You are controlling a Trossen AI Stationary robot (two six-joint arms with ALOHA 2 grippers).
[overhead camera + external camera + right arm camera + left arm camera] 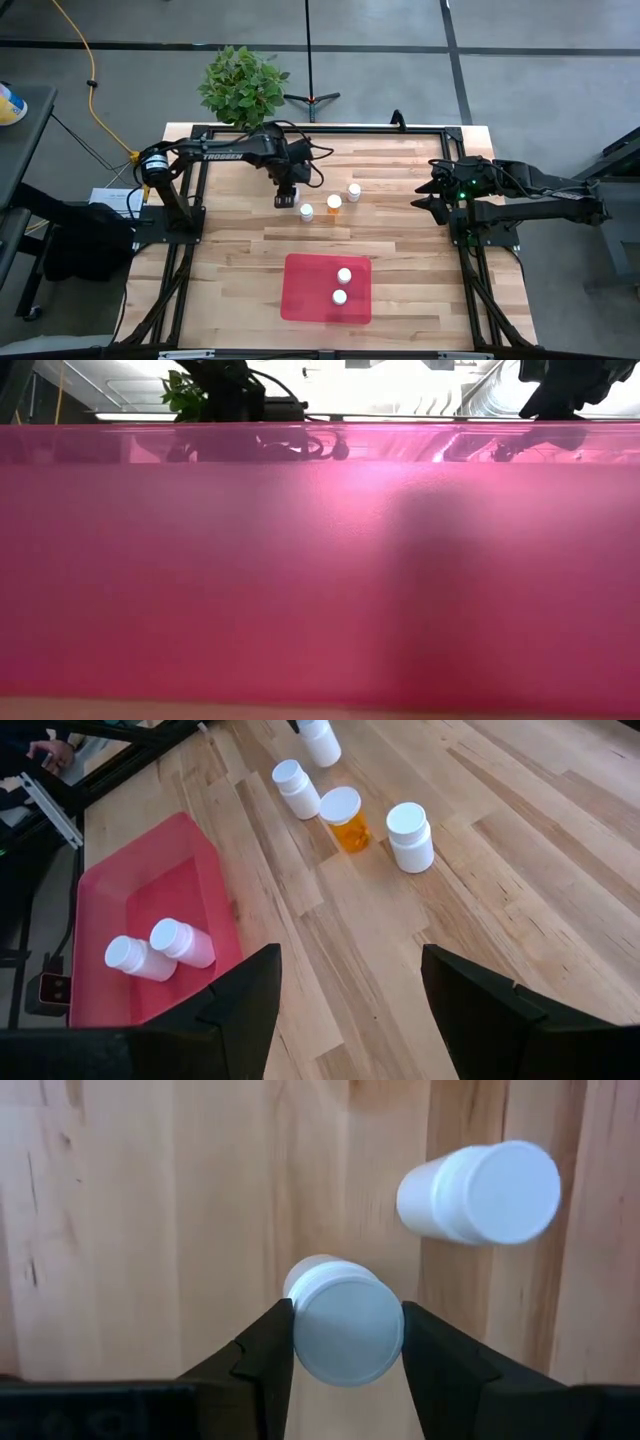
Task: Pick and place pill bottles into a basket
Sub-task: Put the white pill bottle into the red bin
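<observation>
White round-capped pill bottle (345, 1330) sits gripped between left claw (348, 1342) fingers.

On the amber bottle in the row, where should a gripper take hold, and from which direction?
Judging by its pose, from above: the amber bottle stands upright with white bottles close on either side. Close the fingers around its white cap or upper body, across the row, where bare table leaves room.

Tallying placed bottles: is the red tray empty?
No. Two white pill bottles sit inside the red tray; four remain on the table.
</observation>
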